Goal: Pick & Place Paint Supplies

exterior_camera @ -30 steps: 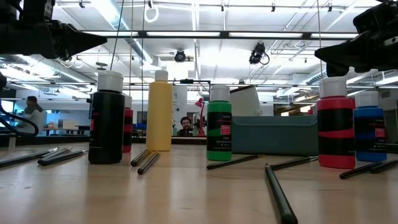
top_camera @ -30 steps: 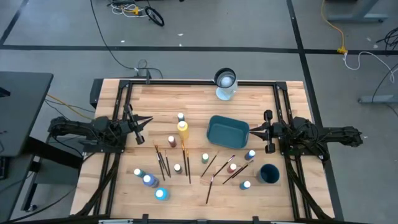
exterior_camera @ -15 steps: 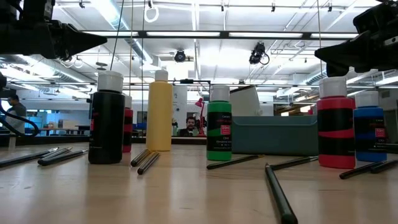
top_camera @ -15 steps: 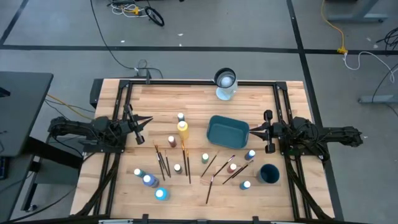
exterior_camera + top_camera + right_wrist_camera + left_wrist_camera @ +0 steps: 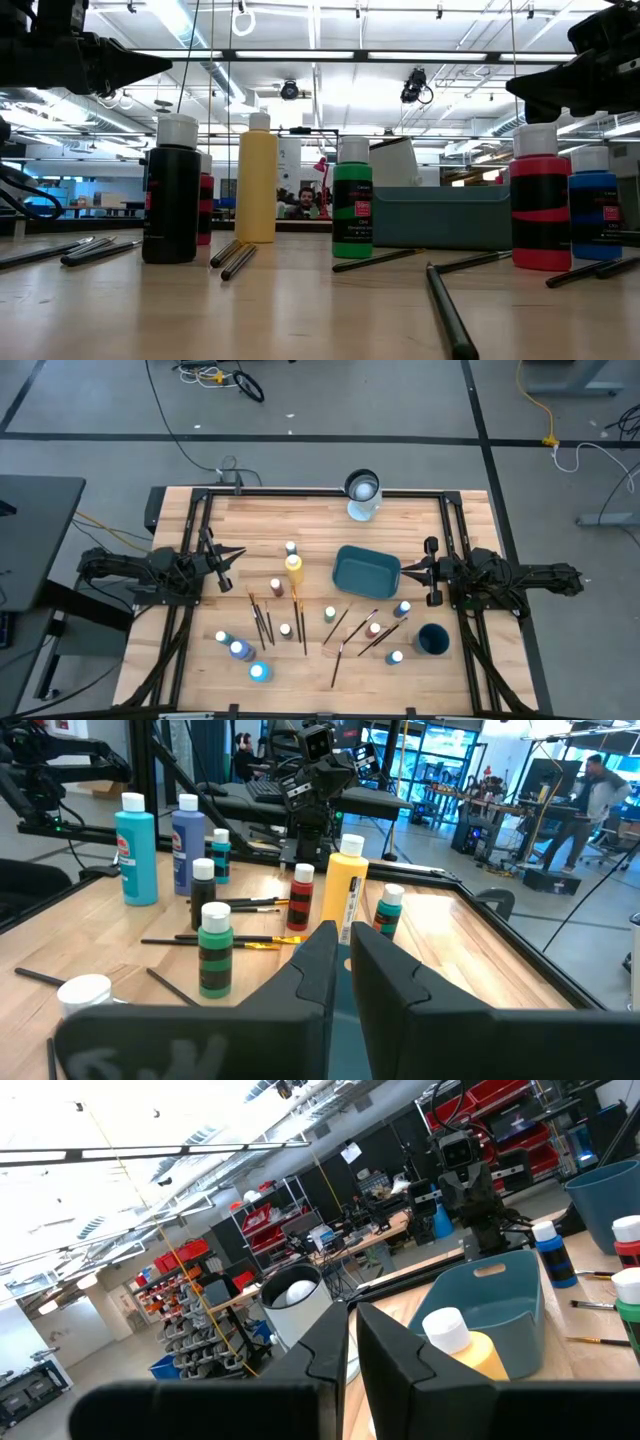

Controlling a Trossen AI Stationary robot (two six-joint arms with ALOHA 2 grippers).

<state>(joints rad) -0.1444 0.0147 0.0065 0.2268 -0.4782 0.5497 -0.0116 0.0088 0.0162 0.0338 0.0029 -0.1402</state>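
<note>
Over on the left, the left gripper [image 5: 224,556] hangs above the table edge with its fingers [image 5: 325,1342] pressed together on nothing, pointing inward. Just ahead of it stands the tall yellow bottle [image 5: 294,567], with a small white-capped bottle [image 5: 290,547] close by and a red bottle [image 5: 276,587] a touch nearer the front. In front of that gripper, toward the near edge, a group of dark brushes [image 5: 260,618] lies on the wood, and past them a cluster of blue bottles [image 5: 240,650]. Centre table now: the teal bin [image 5: 366,570] sits between the two grippers, bare inside as far as the overhead shows. Beyond it, at the far edge, stands the clear glass jar [image 5: 362,493]; it holds something white and round. In front of the bin, a green bottle [image 5: 330,614] and a scatter of crossed brushes [image 5: 352,636] with another red bottle [image 5: 374,628] among them. On the right, the right gripper [image 5: 406,570] hovers just beside the bin's end, fingers [image 5: 318,956] closed and empty. Near it stands a blue bottle [image 5: 402,608], and further toward the front a dark blue cup [image 5: 432,639], contents not visible.
</note>
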